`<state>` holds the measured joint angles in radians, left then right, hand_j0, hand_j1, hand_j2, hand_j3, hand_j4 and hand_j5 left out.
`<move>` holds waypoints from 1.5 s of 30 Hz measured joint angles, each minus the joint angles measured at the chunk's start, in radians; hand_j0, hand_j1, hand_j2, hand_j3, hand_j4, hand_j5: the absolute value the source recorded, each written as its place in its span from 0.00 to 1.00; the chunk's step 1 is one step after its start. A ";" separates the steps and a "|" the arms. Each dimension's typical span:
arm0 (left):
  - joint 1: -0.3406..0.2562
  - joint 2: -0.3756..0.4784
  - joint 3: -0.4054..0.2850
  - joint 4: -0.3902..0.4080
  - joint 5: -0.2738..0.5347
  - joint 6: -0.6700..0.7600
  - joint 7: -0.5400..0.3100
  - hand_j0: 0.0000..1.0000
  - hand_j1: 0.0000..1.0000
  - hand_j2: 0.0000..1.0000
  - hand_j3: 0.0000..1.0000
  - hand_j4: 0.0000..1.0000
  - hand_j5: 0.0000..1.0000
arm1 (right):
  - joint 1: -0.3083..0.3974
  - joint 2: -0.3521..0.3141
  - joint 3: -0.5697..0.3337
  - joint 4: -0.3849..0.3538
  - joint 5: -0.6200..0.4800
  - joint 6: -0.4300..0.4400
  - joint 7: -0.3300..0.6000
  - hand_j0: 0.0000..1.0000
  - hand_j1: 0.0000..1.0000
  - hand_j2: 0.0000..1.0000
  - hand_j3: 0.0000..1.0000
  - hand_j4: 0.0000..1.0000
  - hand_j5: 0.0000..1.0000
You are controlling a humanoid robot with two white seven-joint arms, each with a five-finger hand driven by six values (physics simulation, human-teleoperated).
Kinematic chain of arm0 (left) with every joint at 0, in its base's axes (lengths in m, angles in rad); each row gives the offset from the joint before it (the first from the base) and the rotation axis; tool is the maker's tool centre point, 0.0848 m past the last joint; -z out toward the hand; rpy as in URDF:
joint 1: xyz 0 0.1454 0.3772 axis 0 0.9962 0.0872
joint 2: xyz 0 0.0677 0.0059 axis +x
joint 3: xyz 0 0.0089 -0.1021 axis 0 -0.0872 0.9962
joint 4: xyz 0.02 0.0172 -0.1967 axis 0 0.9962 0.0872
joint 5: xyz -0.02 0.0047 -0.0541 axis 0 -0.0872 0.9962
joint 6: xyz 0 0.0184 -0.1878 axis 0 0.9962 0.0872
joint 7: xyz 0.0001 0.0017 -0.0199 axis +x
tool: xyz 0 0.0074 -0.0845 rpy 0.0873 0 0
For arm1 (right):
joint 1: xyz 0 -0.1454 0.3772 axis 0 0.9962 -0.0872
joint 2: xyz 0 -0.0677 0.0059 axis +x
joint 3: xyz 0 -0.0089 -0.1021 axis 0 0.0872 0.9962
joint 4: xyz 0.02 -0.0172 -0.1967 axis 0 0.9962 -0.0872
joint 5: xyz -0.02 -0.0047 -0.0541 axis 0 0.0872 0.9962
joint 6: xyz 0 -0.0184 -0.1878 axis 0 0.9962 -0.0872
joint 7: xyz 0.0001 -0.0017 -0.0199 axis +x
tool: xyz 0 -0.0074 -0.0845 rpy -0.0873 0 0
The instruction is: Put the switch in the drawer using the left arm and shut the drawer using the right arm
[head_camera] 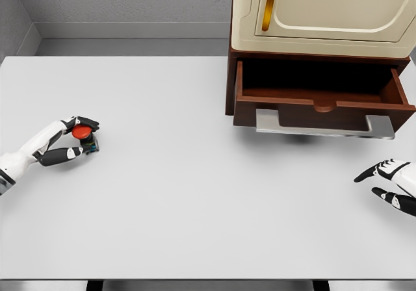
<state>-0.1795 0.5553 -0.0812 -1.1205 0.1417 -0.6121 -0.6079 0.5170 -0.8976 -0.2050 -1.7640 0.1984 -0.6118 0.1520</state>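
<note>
Here, in the head view, the left hand (pixel 71 141) sits at the middle left of the picture, low on the white table (pixel 195 206). Its fingers curl around the switch (pixel 83 134), a small thing with a round red top and a dark body. The thumb is on one side and the other fingers are on the other side, so the switch is pinched between them. It looks like the hand holds it this way so it can lift it and carry it. I cannot tell if the switch is off the table yet or just touching it.

The drawer (pixel 322 99) is at the upper right of the picture. It is brown and pulled out, so its inside is open from above. That is why the switch can be dropped in from the top. A flat grey handle (pixel 325 125) sticks out along its front. The drawer belongs to a cabinet (pixel 325 18) with a cream top part. The switch is well apart from the drawer, so the left arm has a long way to go across the table.

The right hand (pixel 390 184) is at the lower right edge of the picture. Its fingers are spread and hold nothing. It waits near the drawer's front, likely so it can push the drawer shut later.

No words, brands or labels can be read anywhere.
</note>
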 measured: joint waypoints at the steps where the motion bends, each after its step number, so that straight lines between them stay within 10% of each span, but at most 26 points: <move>1: 0.000 0.000 0.000 -0.001 -0.001 0.000 0.000 0.71 0.71 0.71 0.71 0.71 0.71 | 0.000 0.000 0.000 0.000 0.000 0.000 0.000 0.58 0.58 0.58 0.58 0.58 0.58; 11: 0.002 -0.002 0.001 -0.009 -0.001 -0.001 -0.001 0.90 0.90 0.90 0.90 0.90 0.90 | 0.000 0.001 0.001 0.000 0.000 0.000 -0.001 0.58 0.58 0.58 0.58 0.58 0.58; 31: -0.025 -0.007 -0.006 0.015 0.074 0.062 -0.001 0.88 0.88 0.88 0.88 0.88 0.88 | 0.000 0.000 0.001 0.000 0.000 0.000 -0.001 0.57 0.57 0.57 0.57 0.57 0.57; 45: -0.011 -0.010 -0.017 0.015 0.083 0.095 -0.001 0.58 0.58 0.58 0.58 0.58 0.58 | 0.000 0.001 0.001 0.000 0.000 0.000 -0.001 0.58 0.58 0.58 0.58 0.58 0.58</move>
<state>-0.1902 0.5449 -0.0985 -1.1050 0.2245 -0.5172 -0.6092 0.5170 -0.8962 -0.2038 -1.7637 0.1987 -0.6118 0.1507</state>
